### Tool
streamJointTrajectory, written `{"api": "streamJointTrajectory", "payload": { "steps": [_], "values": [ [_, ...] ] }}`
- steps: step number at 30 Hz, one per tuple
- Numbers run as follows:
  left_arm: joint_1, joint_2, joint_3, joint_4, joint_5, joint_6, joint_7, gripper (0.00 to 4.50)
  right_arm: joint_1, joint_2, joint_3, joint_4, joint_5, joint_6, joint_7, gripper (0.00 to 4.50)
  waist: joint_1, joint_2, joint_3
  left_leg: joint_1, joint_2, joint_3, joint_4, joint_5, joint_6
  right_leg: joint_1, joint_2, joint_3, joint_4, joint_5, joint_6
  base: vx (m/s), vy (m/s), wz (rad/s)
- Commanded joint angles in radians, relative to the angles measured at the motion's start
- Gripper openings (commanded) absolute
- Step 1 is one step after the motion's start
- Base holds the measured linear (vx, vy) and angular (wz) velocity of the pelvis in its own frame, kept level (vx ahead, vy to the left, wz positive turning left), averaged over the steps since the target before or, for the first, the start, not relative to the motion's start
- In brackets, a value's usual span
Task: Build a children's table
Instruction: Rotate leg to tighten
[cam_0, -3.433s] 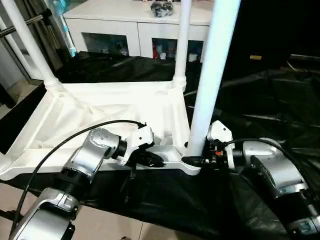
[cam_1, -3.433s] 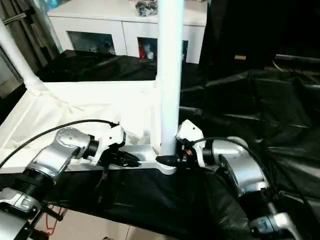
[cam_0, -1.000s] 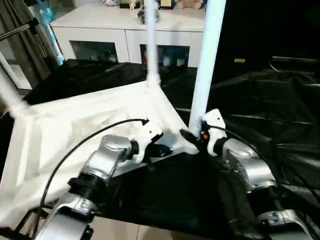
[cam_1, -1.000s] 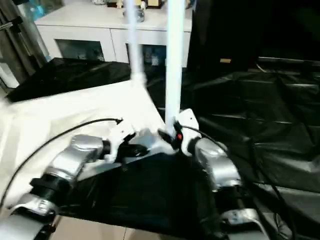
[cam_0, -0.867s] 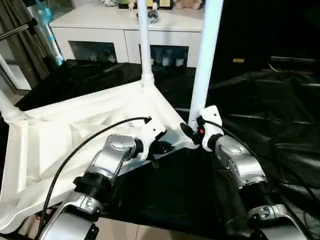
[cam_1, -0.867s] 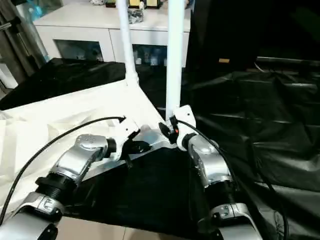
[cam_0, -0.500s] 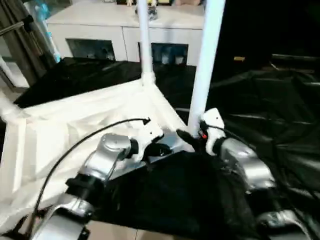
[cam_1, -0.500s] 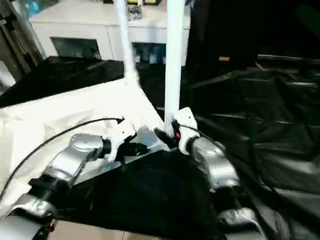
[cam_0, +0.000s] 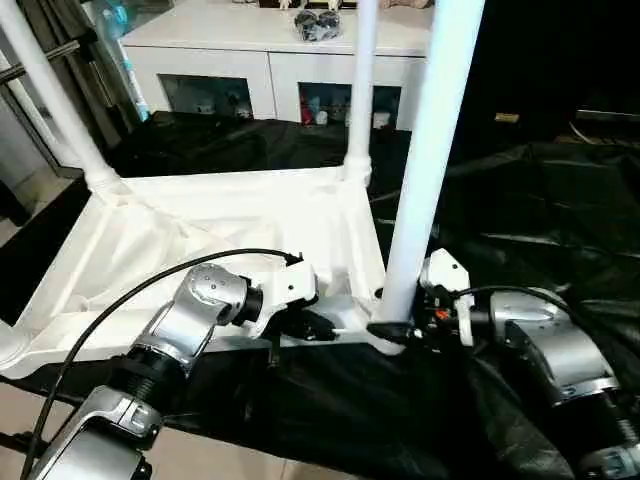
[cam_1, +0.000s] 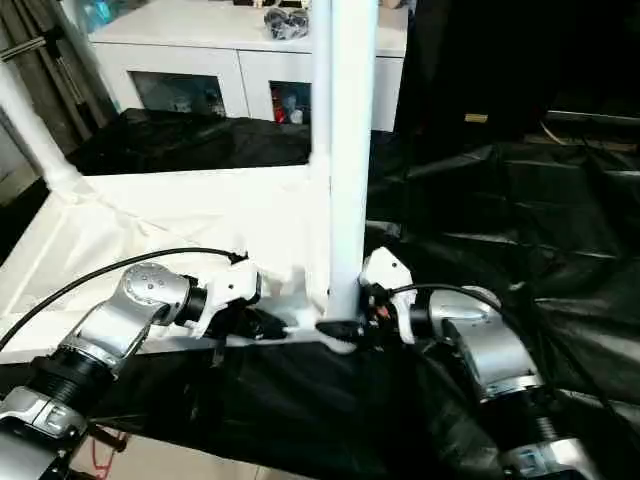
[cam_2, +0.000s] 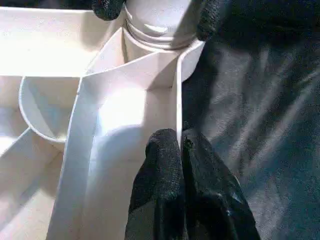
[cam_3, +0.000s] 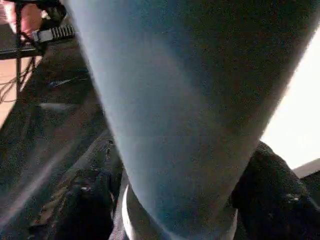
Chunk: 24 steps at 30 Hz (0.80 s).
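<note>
The white tabletop (cam_0: 230, 215) lies upside down on black cloth, ribbed underside up. Three white legs stand in its corner sockets: the near right leg (cam_0: 430, 150), the far right leg (cam_0: 360, 90) and the far left leg (cam_0: 50, 95). My left gripper (cam_0: 322, 327) is shut on the tabletop's thin near rim (cam_2: 177, 100), just left of the near right socket. My right gripper (cam_0: 388, 328) is shut around the base of the near right leg (cam_3: 175, 100), one black finger (cam_3: 87, 200) on each side of it.
A white cabinet (cam_0: 280, 60) with glass doors stands behind the table. Crumpled black cloth (cam_0: 540, 220) covers the floor to the right and front. A black cable (cam_0: 120, 300) loops over my left forearm. Bare floor (cam_0: 30, 190) shows at the left.
With both grippers holding on, the tabletop has swung back from a skewed position to lie square to me. Its near right corner has come nearer to me and lower.
</note>
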<state>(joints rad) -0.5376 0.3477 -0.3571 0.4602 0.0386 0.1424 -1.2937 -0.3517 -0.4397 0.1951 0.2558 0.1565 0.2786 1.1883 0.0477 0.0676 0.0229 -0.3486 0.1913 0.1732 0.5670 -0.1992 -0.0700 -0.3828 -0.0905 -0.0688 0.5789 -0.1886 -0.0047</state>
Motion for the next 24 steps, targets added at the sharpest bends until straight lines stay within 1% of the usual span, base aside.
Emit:
{"api": "streamJointTrajectory", "payload": {
  "steps": [1,2,3,4,5,6,7,9,10,11,12,13,14,15,16,17,18,19,20,22,23,24],
  "values": [
    [-0.019,-0.01,-0.021,0.003,0.0,-0.007,0.005,0.0,0.032,0.017,0.092,0.004,0.006,0.041,0.069,2.77,-0.001,-0.006,-0.043,-0.002,0.037,-0.004,-0.061,-0.193,0.068,0.047,-0.048,0.037,-0.057,-0.144,-0.255,0.0,0.0,0.0],
    [-0.019,-0.008,-0.02,0.003,-0.002,-0.006,0.002,0.0,0.034,0.015,0.096,-0.003,0.01,0.048,0.078,2.56,0.001,-0.012,-0.045,-0.004,0.037,-0.004,-0.059,-0.173,0.076,0.048,-0.049,0.037,-0.054,-0.132,-0.257,0.0,0.0,0.0],
    [-0.019,-0.007,-0.018,0.002,-0.003,-0.004,0.001,0.0,0.035,0.013,0.1,-0.007,0.013,0.053,0.085,2.56,0.002,-0.013,-0.045,-0.005,0.037,-0.004,-0.059,-0.164,0.08,0.048,-0.048,0.037,-0.054,-0.125,-0.257,0.0,0.0,0.0],
    [-0.018,-0.007,-0.016,0.003,-0.005,-0.003,0.004,0.0,0.037,0.011,0.104,-0.01,0.013,0.056,0.097,2.46,0.003,-0.011,-0.045,-0.004,0.037,-0.003,-0.058,-0.158,0.084,0.047,-0.048,0.036,-0.053,-0.119,-0.258,0.0,0.0,0.0],
    [-0.017,-0.007,-0.014,0.004,-0.008,-0.002,0.006,0.0,0.038,0.011,0.106,-0.009,0.01,0.056,0.105,2.41,0.004,-0.011,-0.045,-0.004,0.037,-0.003,-0.058,-0.156,0.085,0.046,-0.049,0.037,-0.054,-0.121,-0.257,0.0,0.0,0.0],
    [-0.017,-0.007,-0.014,0.004,-0.008,-0.002,0.006,0.0,0.038,0.011,0.106,-0.009,0.01,0.056,0.105,2.36,0.004,-0.009,-0.044,-0.004,0.037,-0.003,-0.058,-0.16,0.084,0.046,-0.049,0.036,-0.055,-0.127,-0.257,0.0,0.0,0.0],
    [-0.014,-0.008,-0.012,0.004,-0.012,0.003,0.007,0.0,0.039,0.013,0.108,-0.004,0.006,0.054,0.107,2.36,0.005,-0.006,-0.045,-0.003,0.037,-0.003,-0.058,-0.163,0.081,0.046,-0.049,0.036,-0.055,-0.133,-0.256,0.0,0.0,0.0],
    [-0.009,-0.017,-0.004,-0.001,-0.015,0.028,0.026,0.0,0.046,0.023,0.109,-0.008,0.015,0.067,0.087,2.34,0.004,-0.007,-0.044,-0.004,0.036,-0.003,-0.059,-0.167,0.077,0.047,-0.049,0.036,-0.056,-0.135,-0.255,0.0,0.0,0.0],
    [-0.008,-0.021,-0.001,-0.002,-0.015,0.036,0.033,0.0,0.048,0.026,0.108,-0.011,0.019,0.071,0.08,2.34,0.005,-0.011,-0.044,-0.003,0.036,-0.003,-0.059,-0.168,0.076,0.047,-0.049,0.036,-0.056,-0.141,-0.253,0.0,0.0,0.0],
    [-0.009,-0.026,0.004,-0.001,-0.014,0.044,0.045,0.0,0.051,0.031,0.106,-0.013,0.02,0.073,0.069,2.34,0.005,-0.01,-0.044,-0.004,0.036,-0.003,-0.059,-0.167,0.076,0.047,-0.049,0.036,-0.056,-0.143,-0.252,0.0,0.0,0.0],
    [-0.012,-0.034,0.01,0.001,-0.015,0.053,0.061,0.0,0.055,0.041,0.101,-0.013,0.019,0.07,0.05,2.33,0.005,-0.016,-0.043,-0.004,0.036,-0.003,-0.059,-0.164,0.078,0.047,-0.049,0.037,-0.057,-0.154,-0.249,0.0,0.0,0.0],
    [-0.021,-0.051,0.025,0.011,-0.014,0.074,0.101,0.0,0.055,0.065,0.089,-0.003,0.013,0.071,0.007,2.33,0.007,-0.014,-0.042,-0.004,0.036,-0.002,-0.059,-0.168,0.077,0.046,-0.05,0.037,-0.058,-0.166,-0.246,0.0,0.0,0.0],
    [-0.022,-0.054,0.027,0.012,-0.014,0.077,0.106,0.0,0.054,0.068,0.088,0.0,0.011,0.07,0.001,2.33,0.006,-0.015,-0.04,-0.003,0.036,-0.003,-0.061,-0.175,0.073,0.044,-0.05,0.037,-0.061,-0.191,-0.24,0.0,0.0,0.0],
    [-0.031,-0.07,0.04,0.022,-0.014,0.094,0.142,0.0,0.052,0.092,0.077,0.015,0.001,0.06,-0.044,2.33,0.004,-0.014,-0.04,-0.003,0.035,-0.002,-0.062,-0.182,0.068,0.043,-0.05,0.038,-0.063,-0.206,-0.235,0.0,0.0,0.0],
    [-0.039,-0.087,0.051,0.032,-0.012,0.106,0.181,0.0,0.045,0.12,0.062,0.042,-0.016,0.047,-0.105,2.33,0.001,-0.014,-0.036,-0.001,0.034,-0.004,-0.065,-0.216,0.055,0.041,-0.051,0.037,-0.069,-0.26,-0.224,0.0,0.0,0.0],
    [-0.048,-0.112,0.061,0.041,-0.008,0.127,0.229,0.0,0.028,0.161,0.037,0.095,-0.041,0.029,-0.206,2.33,-0.002,-0.014,-0.035,0.0,0.033,-0.003,-0.066,-0.237,0.047,0.037,-0.051,0.037,-0.073,-0.293,-0.217,0.0,0.0,0.0],
    [-0.055,-0.136,0.066,0.048,-0.001,0.14,0.273,0.0,0.01,0.202,0.011,0.147,-0.059,0.02,-0.304,2.33,-0.009,-0.018,-0.033,0.005,0.032,-0.005,-0.069,-0.268,0.023,0.031,-0.052,0.038,-0.078,-0.359,-0.2,0.0,0.0,0.0],
    [-0.06,-0.158,0.07,0.052,0.003,0.155,0.31,0.0,-0.004,0.234,-0.01,0.185,-0.069,0.026,-0.38,2.32,-0.017,-0.016,-0.029,0.005,0.028,-0.01,-0.072,-0.303,0.004,0.031,-0.052,0.034,-0.084,-0.434,-0.175,0.0,0.0,0.0],
    [-0.064,-0.183,0.07,0.052,0.006,0.174,0.34,0.0,-0.018,0.27,-0.027,0.218,-0.081,0.029,-0.46,2.28,-0.026,-0.019,-0.028,0.002,0.026,-0.014,-0.074,-0.316,-0.003,0.032,-0.052,0.032,-0.087,-0.473,-0.151,-0.056,0.011,-0.05],
    [-0.065,-0.205,0.068,0.049,0.009,0.189,0.361,0.0,-0.03,0.303,-0.042,0.243,-0.086,0.038,-0.529,2.28,-0.033,-0.017,-0.028,0.002,0.026,-0.017,-0.076,-0.335,-0.001,0.031,-0.052,0.031,-0.094,-0.498,-0.127,0.0,0.0,0.0],
    [-0.065,-0.216,0.067,0.047,0.012,0.195,0.371,0.0,-0.04,0.322,-0.051,0.26,-0.09,0.044,-0.569,2.28,-0.035,-0.016,-0.029,0.003,0.027,-0.017,-0.076,-0.34,0.0,0.028,-0.051,0.033,-0.095,-0.489,-0.127,0.0,0.0,0.0],
    [-0.064,-0.224,0.064,0.045,0.016,0.197,0.376,0.0,-0.049,0.338,-0.055,0.277,-0.097,0.047,-0.602,2.28,-0.042,-0.015,-0.029,0.002,0.026,-0.017,-0.076,-0.349,0.0,0.026,-0.051,0.033,-0.095,-0.469,-0.134,0.0,0.0,0.0]
  ]
}}
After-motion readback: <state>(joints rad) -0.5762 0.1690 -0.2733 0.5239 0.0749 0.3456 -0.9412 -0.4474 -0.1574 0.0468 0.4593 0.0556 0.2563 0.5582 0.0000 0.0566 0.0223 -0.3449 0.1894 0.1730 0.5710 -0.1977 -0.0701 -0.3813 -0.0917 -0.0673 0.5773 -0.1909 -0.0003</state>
